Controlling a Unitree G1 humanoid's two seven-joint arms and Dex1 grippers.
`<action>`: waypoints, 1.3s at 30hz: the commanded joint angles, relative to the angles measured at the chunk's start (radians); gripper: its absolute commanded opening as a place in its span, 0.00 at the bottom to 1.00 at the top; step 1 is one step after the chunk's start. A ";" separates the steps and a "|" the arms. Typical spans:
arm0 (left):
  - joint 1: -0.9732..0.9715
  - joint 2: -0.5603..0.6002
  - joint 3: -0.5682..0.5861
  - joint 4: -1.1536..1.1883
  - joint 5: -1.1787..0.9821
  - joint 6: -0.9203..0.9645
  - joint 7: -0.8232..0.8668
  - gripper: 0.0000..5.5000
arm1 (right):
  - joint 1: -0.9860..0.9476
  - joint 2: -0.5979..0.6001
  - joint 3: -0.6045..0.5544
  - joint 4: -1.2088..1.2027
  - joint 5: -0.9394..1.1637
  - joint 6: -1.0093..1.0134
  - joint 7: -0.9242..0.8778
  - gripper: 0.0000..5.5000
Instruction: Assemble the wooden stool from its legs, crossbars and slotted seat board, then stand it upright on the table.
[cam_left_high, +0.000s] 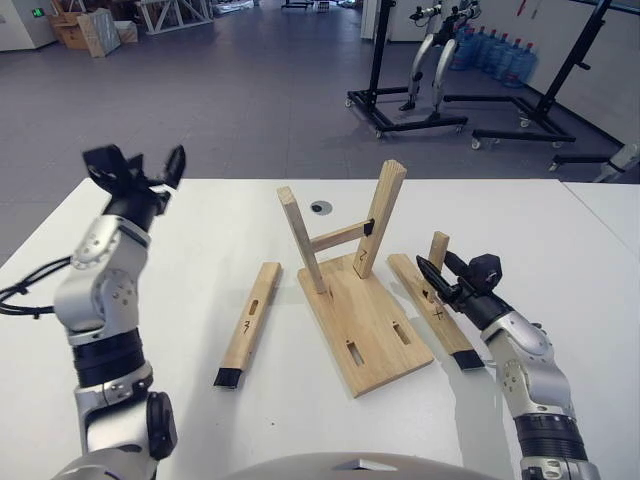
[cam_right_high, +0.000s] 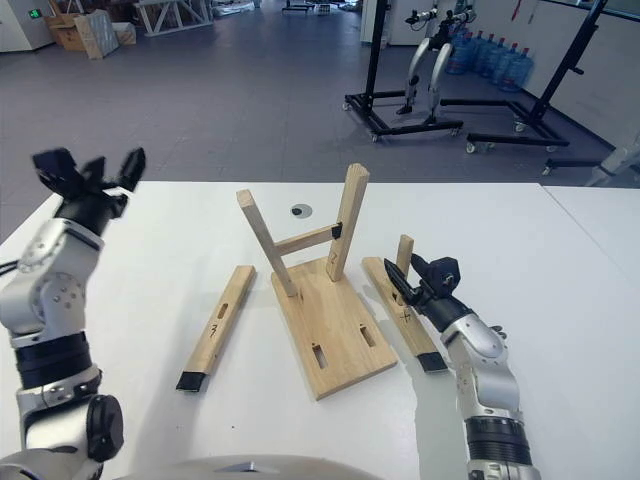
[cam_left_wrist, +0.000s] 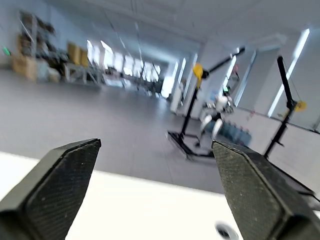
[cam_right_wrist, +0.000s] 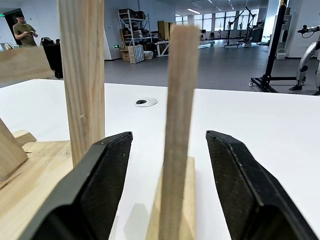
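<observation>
A stool half built, upside down.
Low in the middle, the seat board (cam_left_high: 350, 310) lies flat on the worktop (cam_left_high: 200, 230) so legs can push into its slots. A loose leg (cam_left_high: 250, 322) lies at its left. Lower right, the right gripper (cam_right_wrist: 169, 134) has its fingers spread around a thin stick (cam_right_wrist: 176, 75) standing up from a lying leg (cam_left_high: 404, 272), not squeezing, likely ready to grab. Behind, two legs (cam_left_high: 384, 215) stand in the board, joined by a crossbar (cam_left_high: 338, 237). Upper left, the left gripper (cam_left_high: 138, 165) sits high, fingers spread and empty, out of the way.

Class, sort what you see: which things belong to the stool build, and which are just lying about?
Job: seat board, two standing legs, joining crossbar, left loose leg, right loose leg, short upright crossbar.
Lying about: cable hole, wheeled black stands, water bottles.
</observation>
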 joint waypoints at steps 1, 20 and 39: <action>-0.157 0.104 0.048 -0.045 -0.070 0.050 0.003 0.74 | -0.030 -0.034 -0.043 -0.042 0.059 0.068 0.007 0.49; -0.447 0.087 -0.401 0.089 -0.074 0.240 -0.218 0.74 | 0.092 -0.621 -0.326 -0.403 0.345 0.661 0.250 0.49; -0.274 0.043 -0.331 -0.054 -0.050 0.257 -0.171 0.74 | 0.177 -0.473 -0.037 -0.441 0.137 0.720 0.063 0.49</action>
